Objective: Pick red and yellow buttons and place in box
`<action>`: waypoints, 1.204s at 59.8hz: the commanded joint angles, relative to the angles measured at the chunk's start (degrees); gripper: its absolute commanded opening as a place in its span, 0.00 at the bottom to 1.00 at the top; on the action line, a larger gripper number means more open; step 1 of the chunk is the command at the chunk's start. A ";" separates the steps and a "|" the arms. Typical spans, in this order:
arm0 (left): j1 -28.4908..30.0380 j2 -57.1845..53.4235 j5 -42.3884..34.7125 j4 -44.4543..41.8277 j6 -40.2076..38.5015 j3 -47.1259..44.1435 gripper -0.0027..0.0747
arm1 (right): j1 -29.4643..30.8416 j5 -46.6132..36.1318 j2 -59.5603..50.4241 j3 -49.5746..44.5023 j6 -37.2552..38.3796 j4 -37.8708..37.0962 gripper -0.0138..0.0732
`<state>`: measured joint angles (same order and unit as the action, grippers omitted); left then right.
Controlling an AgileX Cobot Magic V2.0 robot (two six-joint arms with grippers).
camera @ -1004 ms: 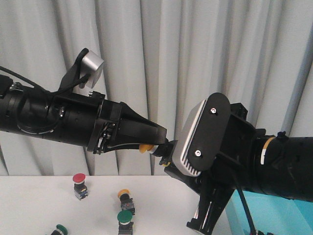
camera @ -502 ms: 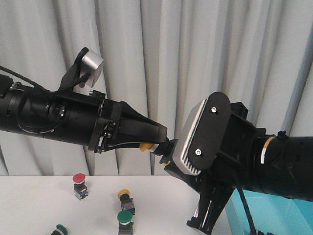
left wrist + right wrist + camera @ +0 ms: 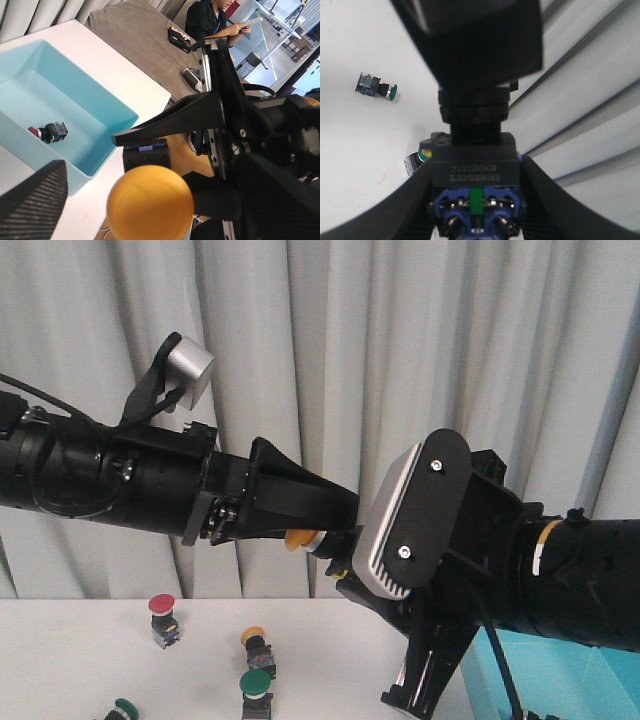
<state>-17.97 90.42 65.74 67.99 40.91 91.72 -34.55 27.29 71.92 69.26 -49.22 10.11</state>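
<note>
We see the yellow button in mid-air, its body pinched by our right gripper. Our left gripper has spread its fingers around the cap. The box, below, holds a red button.

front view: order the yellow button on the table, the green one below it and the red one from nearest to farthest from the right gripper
1. Green button, closest, toward the left of the right gripper.
2. Yellow button, just behind it.
3. Red button, farthest left.
</note>
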 commanded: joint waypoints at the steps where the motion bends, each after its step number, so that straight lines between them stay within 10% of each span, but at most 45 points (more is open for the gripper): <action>1: -0.10 -3.29 -1.00 4.65 1.92 1.47 0.91 | -0.08 -3.34 -1.18 1.70 -0.16 0.48 0.15; 29: 0.10 -11.42 -14.04 -10.92 3.46 1.47 0.73 | 0.28 -0.30 -2.37 1.70 12.06 -16.67 0.15; 45: 0.10 -18.76 -15.44 -29.75 1.84 1.47 0.57 | 0.28 2.36 -3.00 1.70 52.67 -57.88 0.15; 58: 0.10 -23.70 -19.77 -49.89 -12.56 1.40 0.05 | 0.28 9.85 -3.00 1.70 84.74 -84.99 0.15; 72: 0.10 -23.91 -19.05 -57.27 -16.20 1.40 0.03 | 0.31 11.17 -2.80 1.86 92.88 -92.98 0.15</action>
<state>-17.97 67.27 50.36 10.83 26.21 91.72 -34.50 39.65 70.59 69.20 42.00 -77.61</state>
